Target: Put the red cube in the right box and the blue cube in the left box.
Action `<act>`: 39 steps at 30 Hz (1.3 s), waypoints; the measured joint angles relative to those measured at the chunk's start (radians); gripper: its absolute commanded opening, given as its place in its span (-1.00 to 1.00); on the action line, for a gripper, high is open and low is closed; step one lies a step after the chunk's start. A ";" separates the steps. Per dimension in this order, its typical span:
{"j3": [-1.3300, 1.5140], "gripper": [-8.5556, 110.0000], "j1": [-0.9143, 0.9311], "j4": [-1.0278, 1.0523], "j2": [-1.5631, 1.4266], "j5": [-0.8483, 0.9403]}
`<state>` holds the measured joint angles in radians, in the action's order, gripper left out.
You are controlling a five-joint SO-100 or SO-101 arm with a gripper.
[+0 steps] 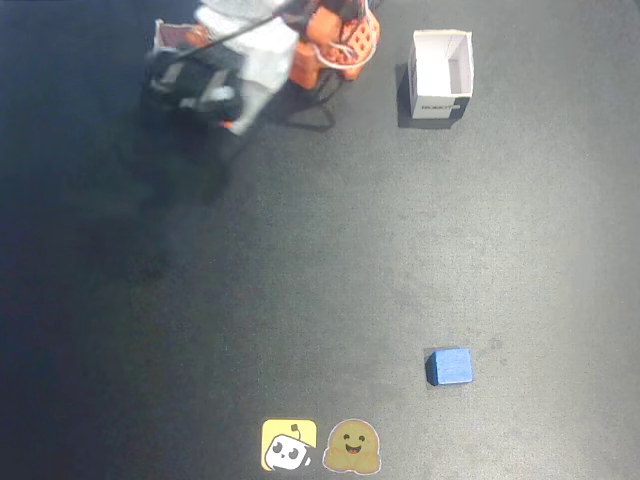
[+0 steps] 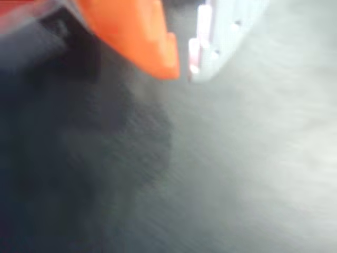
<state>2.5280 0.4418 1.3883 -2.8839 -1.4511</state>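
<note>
Blurred gripper (image 2: 184, 66) at 11 o'clock in fixed view, jaws nearly closed on nothing, blue cube (image 1: 449, 366) at 5 o'clock, white box (image 1: 440, 75) at 1 o'clock, red cube partly seen

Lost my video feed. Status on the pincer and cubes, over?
Pincer nearly closed, nothing between its tips, wrist view blurred. Blue cube alone on the mat, unobstructed. One white box looks empty. Red cube partly visible.
</note>
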 measured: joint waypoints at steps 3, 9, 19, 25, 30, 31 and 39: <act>0.000 -0.86 -0.091 -0.028 0.015 -0.003; 0.000 -0.86 -0.275 -0.080 0.014 0.018; 0.005 -0.86 -0.500 -0.115 -0.046 0.032; 0.005 -0.86 -0.549 -0.127 -0.049 0.058; 0.018 -0.86 -0.541 -0.120 -0.066 0.044; 0.018 -0.86 -0.541 -0.118 -0.064 0.041; 0.017 -0.86 -0.549 -0.213 0.107 0.009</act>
<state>2.5449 -0.1074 1.1750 -2.7765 -1.4419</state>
